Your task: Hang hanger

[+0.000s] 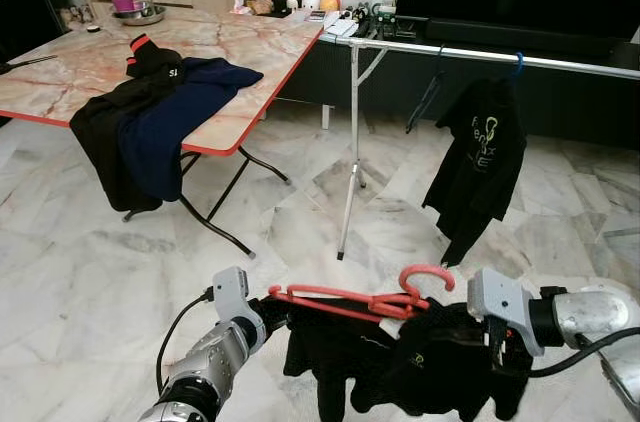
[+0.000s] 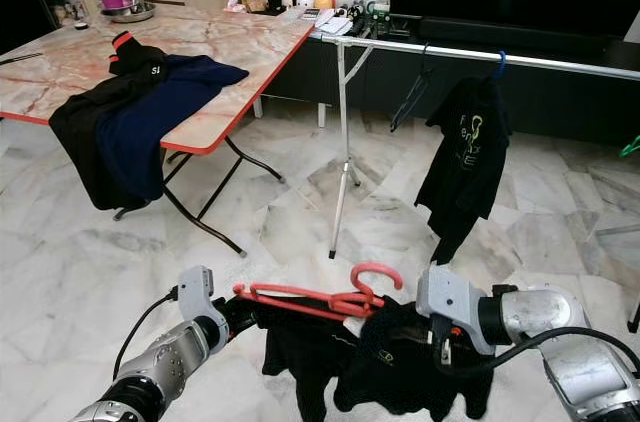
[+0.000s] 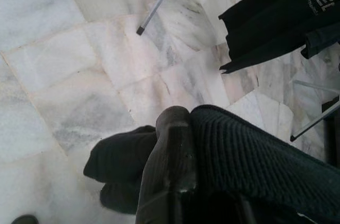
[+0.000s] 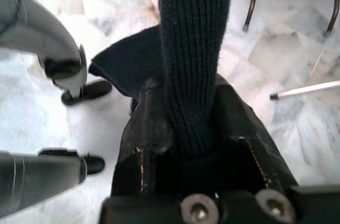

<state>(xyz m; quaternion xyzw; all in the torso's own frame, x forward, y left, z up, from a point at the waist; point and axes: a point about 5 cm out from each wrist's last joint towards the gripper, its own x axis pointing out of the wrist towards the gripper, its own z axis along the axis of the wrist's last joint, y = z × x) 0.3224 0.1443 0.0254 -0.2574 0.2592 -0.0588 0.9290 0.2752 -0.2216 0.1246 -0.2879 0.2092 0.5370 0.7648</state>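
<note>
At the far left, a folding table (image 1: 250,52) with a marbled top and red edging carries a black garment (image 1: 105,127) and a navy garment (image 1: 160,132), both draped over its near edge and hanging toward the marble floor (image 1: 80,262). A metal bowl (image 1: 138,12) sits at the table's far edge.

In the foreground the robot's left gripper (image 1: 275,312) reaches in from the lower left; its fingers are closed on ribbed black cloth beside the left end of a red hanger (image 1: 350,300), with the cloth pressed against a finger (image 3: 172,149) in the left wrist view. The hanger lies roughly level between the two arms, its hook (image 1: 428,277) curling upward near the right wrist, and a black top (image 1: 400,357) hangs from the two grippers above the floor.

The right gripper (image 1: 500,347) comes in from the lower right, its fingers clamped on the ribbed fabric of that top, as the right wrist view shows.

Beyond, a silver clothes rail (image 1: 470,54) runs from the table's far right corner toward the right edge, held up by a thin metal stand (image 1: 350,142). A black T-shirt (image 1: 480,162) with pale lettering hangs from the rail on a blue hook (image 1: 519,64), and an empty dark hanger (image 1: 428,92) hangs just left of it.
</note>
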